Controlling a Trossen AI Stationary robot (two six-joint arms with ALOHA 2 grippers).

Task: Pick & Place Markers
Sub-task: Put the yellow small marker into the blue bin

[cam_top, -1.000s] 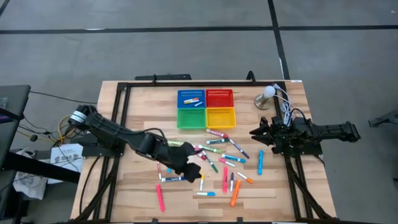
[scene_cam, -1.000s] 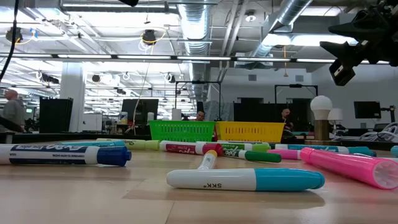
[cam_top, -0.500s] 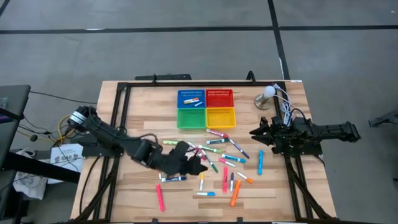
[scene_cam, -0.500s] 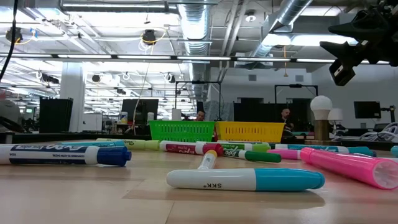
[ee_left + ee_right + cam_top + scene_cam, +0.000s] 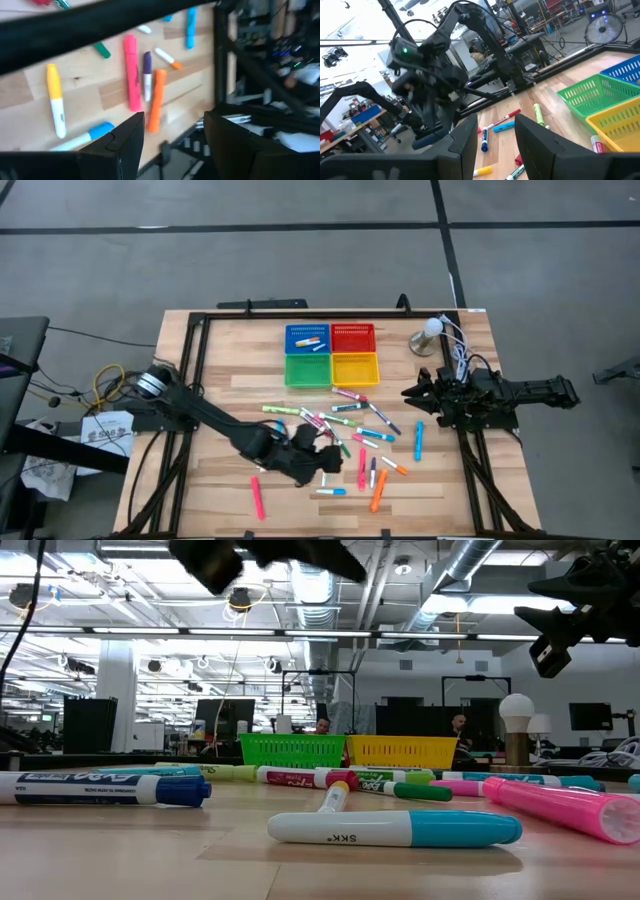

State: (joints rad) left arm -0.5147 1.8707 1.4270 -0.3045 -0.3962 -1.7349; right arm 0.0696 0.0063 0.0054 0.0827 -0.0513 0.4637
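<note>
From my low camera the only lettering I can read is "SKK" on the white barrel of the blue-capped marker [image 5: 395, 829] lying closest; the dark-blue marker [image 5: 100, 788] at that view's left carries a printed label I can't make out. On the table [image 5: 220, 480] the four mesh baskets sit in a square: the blue basket [image 5: 307, 338] holds what looks like two or three markers, while I can't tell whether anything lies in the red basket [image 5: 353, 337], the green basket [image 5: 307, 369] or the yellow basket [image 5: 355, 368]. The rest of the markers [image 5: 362, 430] lie scattered loose over the wood in front of the baskets, pink, orange, blue and green among them. My left gripper [image 5: 318, 460] hangs well above the near-left part of that scatter, fingers [image 5: 125, 140] parted with nothing between them. My right gripper [image 5: 416, 391] waits at the table's right edge, raised, fingers [image 5: 465, 137] a little apart and holding nothing.
</note>
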